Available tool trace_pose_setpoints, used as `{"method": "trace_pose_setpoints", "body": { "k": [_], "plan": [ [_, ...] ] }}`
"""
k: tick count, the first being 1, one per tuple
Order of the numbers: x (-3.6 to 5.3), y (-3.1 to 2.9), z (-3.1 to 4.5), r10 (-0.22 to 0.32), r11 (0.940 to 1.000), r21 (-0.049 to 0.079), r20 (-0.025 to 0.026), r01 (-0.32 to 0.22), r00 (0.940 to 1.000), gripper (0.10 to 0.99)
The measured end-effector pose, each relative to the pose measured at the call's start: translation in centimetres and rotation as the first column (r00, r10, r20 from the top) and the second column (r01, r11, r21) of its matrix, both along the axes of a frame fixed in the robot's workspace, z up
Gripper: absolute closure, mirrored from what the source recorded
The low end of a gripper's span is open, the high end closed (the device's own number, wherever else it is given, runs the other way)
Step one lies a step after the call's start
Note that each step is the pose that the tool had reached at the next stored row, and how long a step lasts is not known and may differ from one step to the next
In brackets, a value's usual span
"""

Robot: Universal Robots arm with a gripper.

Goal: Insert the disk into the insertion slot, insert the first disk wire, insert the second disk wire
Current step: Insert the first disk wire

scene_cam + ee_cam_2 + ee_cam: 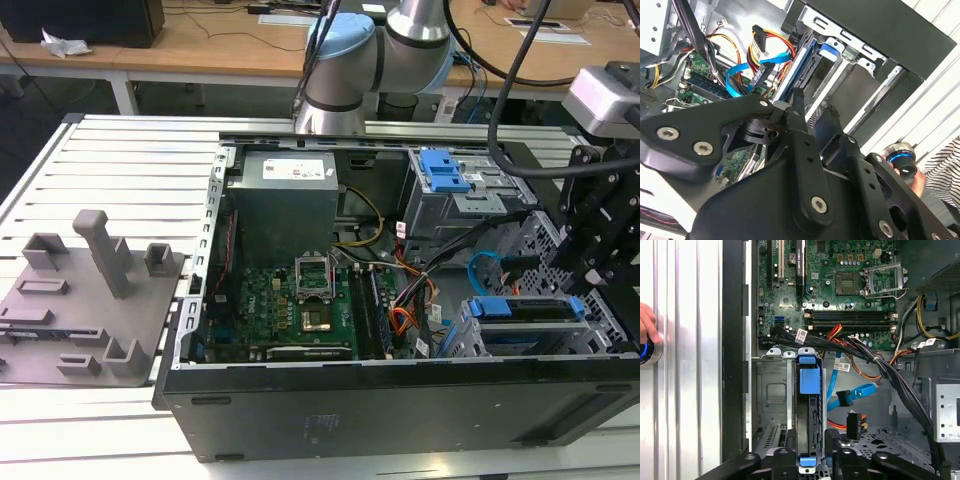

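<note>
Standing on edge, the disk (525, 310), a flat silver rectangular hard drive in a bright blue plastic carrier, sits inside the insertion slot (452, 345), a grey perforated sheet-metal cage in the near corner of the case on the exterior view's right. The black gripper (811, 452) hangs at the disk's handle end; it is opening, letting go of the carrier. The second disk wire (856, 391), a thin flat light-blue cable, curls just beside the disk, its small dark plug end apart from it. A black plug on orange and red wires (852, 425) lies near the same side. Farther back stands a taller grey metal cage with a blue latch (445, 170). On the exterior view's left of these lie a green motherboard (290, 310) and a grey power supply box (285, 200), all within an open black computer case (400, 410) on a slotted aluminium table (120, 160). A grey plastic fixture block (90, 290) rests on the table, left of the case. A person's hand (646, 322) touches a blue-lit round button (647, 352).
</note>
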State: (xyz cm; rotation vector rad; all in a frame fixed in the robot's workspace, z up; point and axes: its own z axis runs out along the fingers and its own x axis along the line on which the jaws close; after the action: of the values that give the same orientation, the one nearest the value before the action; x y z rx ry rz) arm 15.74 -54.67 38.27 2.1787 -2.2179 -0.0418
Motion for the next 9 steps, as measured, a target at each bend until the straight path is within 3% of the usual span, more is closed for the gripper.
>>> {"method": "trace_pose_setpoints", "body": {
  "k": [2, 5, 9],
  "plan": [
    [-0.01, 0.25, 0.01, 0.000, 1.0000, 0.000, 0.0000, 0.000, 1.0000, 0.725],
    [0.00, 1.83, 0.00, 0.000, 1.0000, 0.000, 0.0000, 0.000, 1.0000, 0.725],
    [0.00, 2.78, 0.00, 0.000, 1.0000, 0.000, 0.0000, 0.000, 1.0000, 0.725]
  ]
}}
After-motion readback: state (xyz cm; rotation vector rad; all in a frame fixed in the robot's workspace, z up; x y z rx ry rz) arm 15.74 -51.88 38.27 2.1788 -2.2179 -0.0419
